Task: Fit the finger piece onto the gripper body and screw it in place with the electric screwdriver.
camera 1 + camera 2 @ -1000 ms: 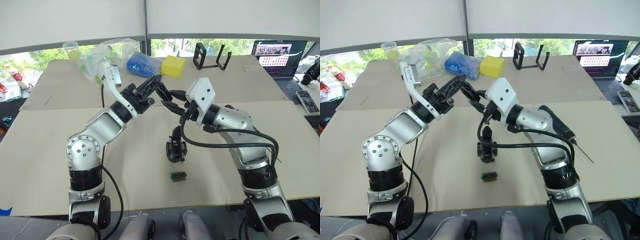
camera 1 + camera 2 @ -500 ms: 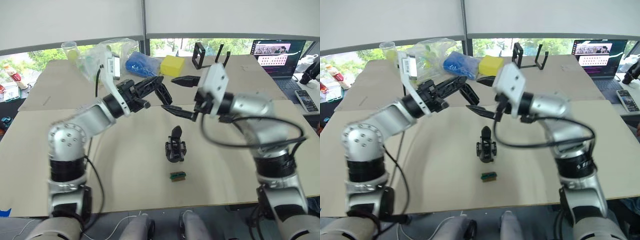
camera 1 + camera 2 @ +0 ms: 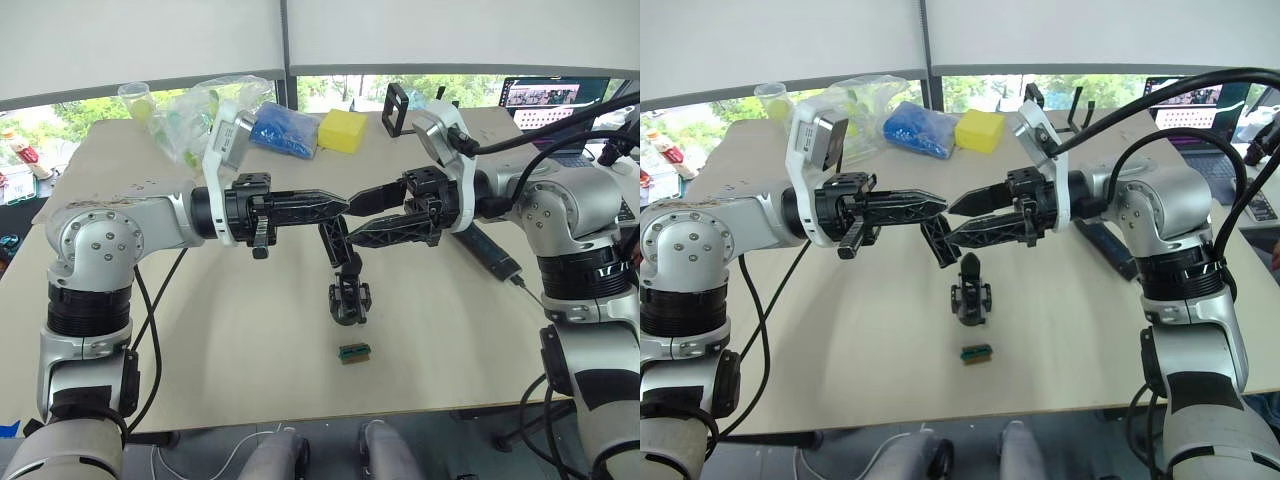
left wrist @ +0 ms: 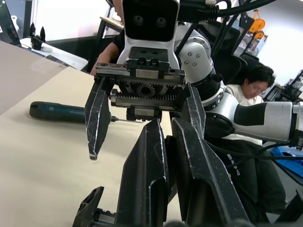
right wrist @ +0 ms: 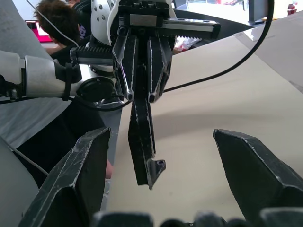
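My left gripper (image 3: 340, 204) is shut on the finger piece (image 3: 333, 240), a flat black wedge that hangs down from its tips. Facing it tip to tip, my right gripper (image 3: 353, 222) stands open, one finger above and one beside the piece, not touching it. In the right wrist view the finger piece (image 5: 141, 142) hangs in the wide gap between my right fingers. The gripper body (image 3: 350, 296) stands on the table just below both grippers. The electric screwdriver (image 3: 490, 254) lies on the table behind my right arm.
A small green block (image 3: 355, 352) lies near the table's front, below the gripper body. At the back stand a yellow block (image 3: 345, 130), a blue bag (image 3: 283, 130), a clear plastic bag (image 3: 195, 115), a black stand (image 3: 412, 108) and a laptop (image 3: 555, 100). People sit off to the sides.
Both arms have swung out and come level, so the grippers now point at each other over the gripper body. The finger piece now hangs from the left gripper's tips.
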